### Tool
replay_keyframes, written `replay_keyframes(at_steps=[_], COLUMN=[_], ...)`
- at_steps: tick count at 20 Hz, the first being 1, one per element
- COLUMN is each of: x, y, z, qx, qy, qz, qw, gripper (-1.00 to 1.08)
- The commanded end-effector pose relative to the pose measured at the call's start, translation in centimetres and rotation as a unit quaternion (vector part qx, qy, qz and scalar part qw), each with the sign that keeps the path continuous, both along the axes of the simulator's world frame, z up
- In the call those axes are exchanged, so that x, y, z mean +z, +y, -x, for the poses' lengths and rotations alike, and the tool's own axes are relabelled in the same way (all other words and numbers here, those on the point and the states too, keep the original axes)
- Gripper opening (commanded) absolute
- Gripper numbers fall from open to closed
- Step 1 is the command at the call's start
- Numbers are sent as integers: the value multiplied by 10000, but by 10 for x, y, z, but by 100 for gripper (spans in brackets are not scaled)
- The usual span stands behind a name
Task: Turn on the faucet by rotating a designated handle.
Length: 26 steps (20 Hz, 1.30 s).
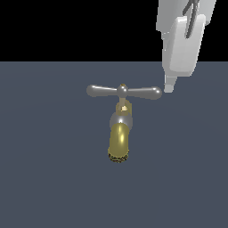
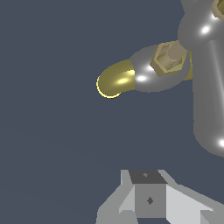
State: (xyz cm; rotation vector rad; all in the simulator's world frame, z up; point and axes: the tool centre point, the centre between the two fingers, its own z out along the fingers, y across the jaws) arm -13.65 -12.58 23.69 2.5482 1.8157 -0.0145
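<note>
Main risk imo: fingers (image 1: 168,87) hang just off the bulb end of the handle (image 1: 124,91), w/ contact point right at the rounded tip, so a push could skid off the glossy bulb or go above the bar w/o turning it. Arm comes down from above, wrist near vertical, tip level w/ the crossbar. Can't tell if fingers are spread or shut; only one tip shows clearly. Faucet (image 1: 120,133) stands on the desk (image 1: 44,178), gold spout in front of the bar, well apart from fingers.
</note>
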Motion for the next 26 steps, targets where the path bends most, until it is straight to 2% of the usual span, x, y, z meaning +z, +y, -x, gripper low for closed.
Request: replay_keyframes(at_steps=[1, 13, 26], x=[-9, -35, -39], y=[-1, 1, 2], z=[-8, -30, -34], qx=[233, 903, 1015], qy=[-3, 2, 6], qz=[-7, -60, -77], qw=[9997, 9959, 9948], gripper=[-100, -100, -100])
